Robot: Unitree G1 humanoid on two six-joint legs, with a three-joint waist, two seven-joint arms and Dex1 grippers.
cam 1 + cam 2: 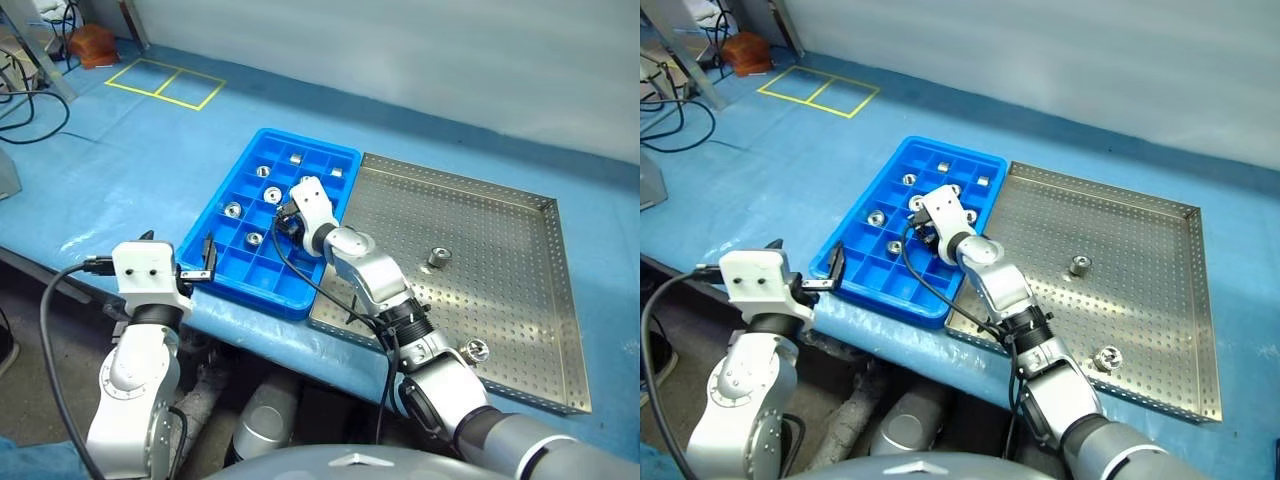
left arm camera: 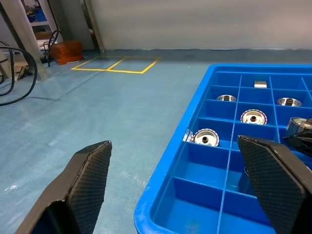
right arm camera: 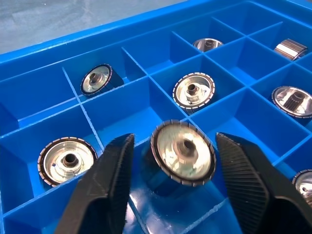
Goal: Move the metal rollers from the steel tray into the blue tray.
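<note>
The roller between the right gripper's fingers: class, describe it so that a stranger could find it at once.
Find the blue tray left of the steel tray. The roller lies in the compartment under the right gripper, alone between two black fingers.

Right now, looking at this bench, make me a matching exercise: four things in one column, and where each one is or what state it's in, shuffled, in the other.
Things
1. left gripper
2. right gripper
3. roller with a spoked top
4. yellow tape rectangle

Places or states
A. lying on the steel tray, near its front rim
B. marked on the far left of the table
C. open and empty, at the blue tray's near left corner
D. fingers apart either side of a roller in a blue tray compartment

Pairs: 1-C, 2-D, 3-A, 4-B
</note>
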